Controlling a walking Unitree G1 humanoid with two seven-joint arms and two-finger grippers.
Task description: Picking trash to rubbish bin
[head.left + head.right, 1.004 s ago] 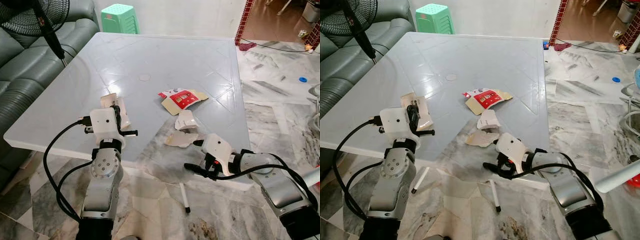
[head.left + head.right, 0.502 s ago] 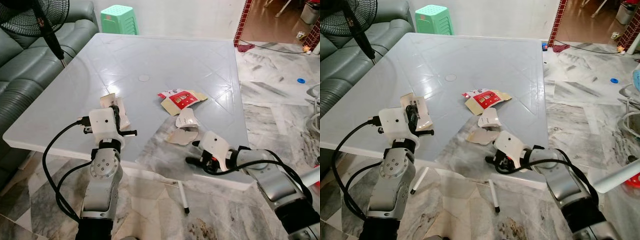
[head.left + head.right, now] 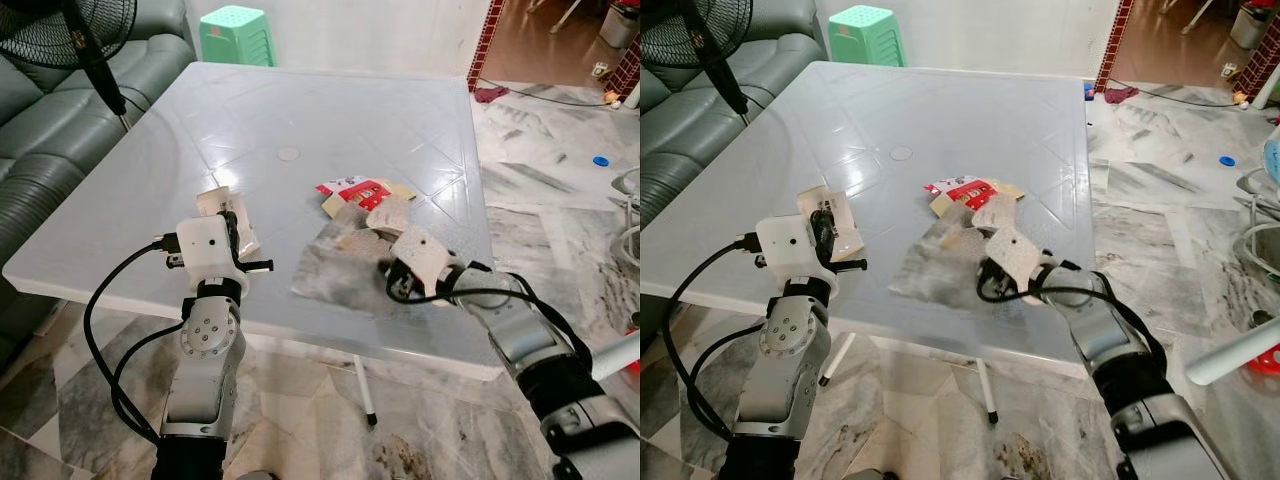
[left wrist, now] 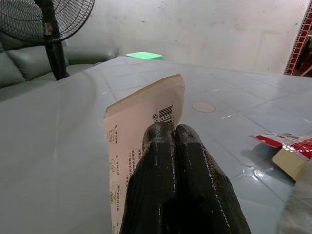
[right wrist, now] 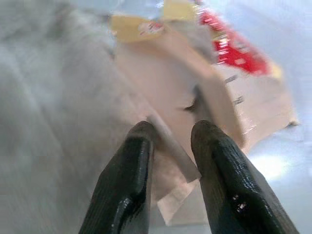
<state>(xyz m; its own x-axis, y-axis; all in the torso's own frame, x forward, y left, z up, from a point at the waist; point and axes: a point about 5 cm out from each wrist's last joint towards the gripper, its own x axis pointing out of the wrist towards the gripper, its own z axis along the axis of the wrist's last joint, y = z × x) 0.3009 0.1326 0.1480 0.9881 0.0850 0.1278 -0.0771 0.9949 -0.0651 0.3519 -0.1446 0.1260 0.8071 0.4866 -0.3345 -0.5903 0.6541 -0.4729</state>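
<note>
The white worktop [image 3: 300, 110] is filling the middle of the frame, a green stool [image 3: 240, 35] sitting at top centre. At lower left the left claw [image 4: 174, 141] is pinching a beige carton piece [image 4: 139, 126] (barcode showing). Right of centre, the right claw [image 5: 170, 141], fingers slightly parted, is straddling a torn cardboard scrap [image 5: 170, 97] beside the red-and-white wrapper [image 3: 355, 190].

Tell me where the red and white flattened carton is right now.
The red and white carton lies flat on the white table, right of centre in the head views, just beyond the beige cardboard scraps that the right tool is reaching.
</note>
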